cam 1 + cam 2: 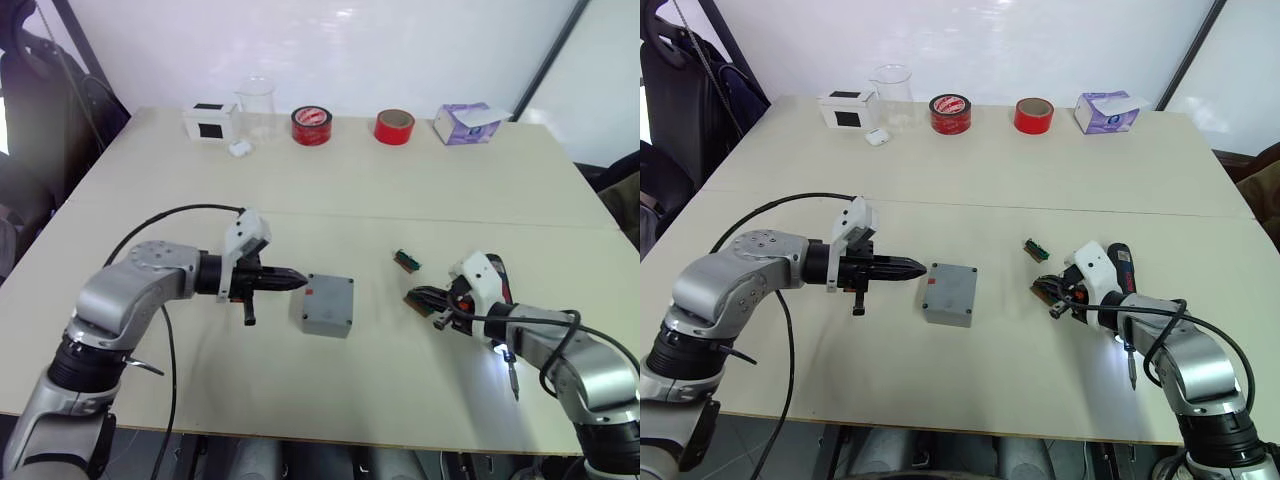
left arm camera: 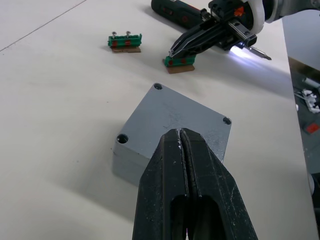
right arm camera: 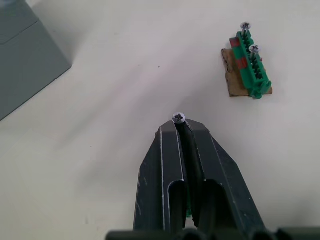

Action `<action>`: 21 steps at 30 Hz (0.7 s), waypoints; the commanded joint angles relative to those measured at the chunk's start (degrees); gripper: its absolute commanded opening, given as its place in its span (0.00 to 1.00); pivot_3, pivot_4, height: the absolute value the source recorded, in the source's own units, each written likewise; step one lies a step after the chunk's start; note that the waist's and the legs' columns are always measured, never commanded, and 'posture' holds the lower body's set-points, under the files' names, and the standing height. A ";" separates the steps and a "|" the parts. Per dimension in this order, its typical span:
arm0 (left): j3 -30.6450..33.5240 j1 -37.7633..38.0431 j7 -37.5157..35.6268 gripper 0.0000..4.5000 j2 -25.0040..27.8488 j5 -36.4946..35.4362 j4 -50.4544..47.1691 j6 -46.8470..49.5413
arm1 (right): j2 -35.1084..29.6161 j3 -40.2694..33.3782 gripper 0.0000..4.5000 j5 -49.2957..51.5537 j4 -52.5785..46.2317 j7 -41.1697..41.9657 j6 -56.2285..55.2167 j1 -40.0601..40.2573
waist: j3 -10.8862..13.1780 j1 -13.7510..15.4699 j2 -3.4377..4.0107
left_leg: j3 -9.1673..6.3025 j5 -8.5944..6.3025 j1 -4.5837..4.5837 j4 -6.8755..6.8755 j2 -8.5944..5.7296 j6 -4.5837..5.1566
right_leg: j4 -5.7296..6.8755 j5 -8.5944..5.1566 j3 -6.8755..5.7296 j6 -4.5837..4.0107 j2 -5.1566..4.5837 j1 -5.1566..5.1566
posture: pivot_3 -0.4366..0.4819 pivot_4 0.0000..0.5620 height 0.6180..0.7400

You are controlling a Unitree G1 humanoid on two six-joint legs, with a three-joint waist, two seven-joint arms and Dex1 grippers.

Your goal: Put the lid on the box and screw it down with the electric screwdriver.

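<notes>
The grey box (image 1: 328, 305) stands near the table's middle with the lid (image 2: 175, 117) resting flat on top, its corner holes showing. My left gripper (image 1: 303, 281) is shut and empty, with its tips at the lid's left edge. My right gripper (image 1: 413, 293) is shut on a small screw (image 3: 178, 118), whose head shows at the fingertips just above a green-brown piece (image 2: 179, 62). The electric screwdriver (image 1: 1123, 262) lies on the table beside my right wrist. Its bit (image 1: 513, 380) points toward the front edge, its white light is on, and my arm partly covers it.
A second green-brown piece (image 1: 407, 262) holding two upright screws lies behind the right gripper. Along the far edge stand a white box with a black label (image 1: 210, 121), a clear beaker (image 1: 256, 105), two red tape rolls (image 1: 312, 126) and a purple tissue box (image 1: 468, 123).
</notes>
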 commanded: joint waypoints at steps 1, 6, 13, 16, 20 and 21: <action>0.17 -0.05 -0.08 0.00 0.30 -0.36 -1.15 -0.94 | -0.91 -3.43 0.02 2.01 -3.06 0.89 -0.40 -0.59 | 0.00 0.01 0.00 | 0.00 0.00 0.00 0.00 0.00 0.00 | 0.00 0.00 0.00 0.00 0.00 0.00 | 0.48 0.27 1.00; 0.33 0.23 -0.21 0.00 0.52 -0.37 -0.89 -0.96 | -1.26 -5.63 0.02 4.39 -5.36 1.25 0.62 -1.71 | 0.00 0.00 0.00 | 0.00 0.00 0.00 0.00 0.00 0.00 | 0.00 0.00 0.00 0.00 0.00 0.00 | 0.48 0.27 1.00; 1.66 0.57 -2.06 0.00 2.53 -1.17 -0.34 -0.75 | 2.16 0.05 0.02 8.01 -10.95 -0.42 4.16 -8.53 | 0.00 -0.32 0.00 | -0.04 0.00 0.02 0.00 0.03 0.00 | 0.06 0.01 -0.01 0.01 0.02 -0.02 | 0.48 0.27 1.00; 1.55 1.24 -2.90 0.00 4.06 -0.40 -0.37 -1.62 | 3.20 4.29 0.02 5.91 -11.88 -1.28 3.25 -9.69 | 0.00 -0.31 0.00 | -0.03 0.00 0.02 -0.01 0.03 0.00 | 0.10 0.00 -0.02 0.01 0.03 -0.03 | 0.48 0.27 1.00; 2.03 2.31 -3.04 0.00 5.09 -0.86 -0.95 -1.89 | 3.99 8.05 0.02 3.73 -12.22 -1.75 1.40 -9.41 | 0.01 0.00 0.01 | -0.01 0.00 0.01 0.00 0.02 0.00 | 0.10 -0.09 -0.02 -0.16 -0.03 -0.04 | 0.48 0.27 1.00; 2.06 2.45 -2.93 0.00 5.12 -0.98 -1.10 -1.89 | 4.17 8.47 0.02 3.38 -11.95 -1.80 1.07 -9.35 | 0.01 0.09 0.00 | -0.01 0.00 0.01 0.00 0.01 0.00 | 0.09 -0.09 -0.01 -0.16 -0.04 -0.04 | 0.48 0.27 1.00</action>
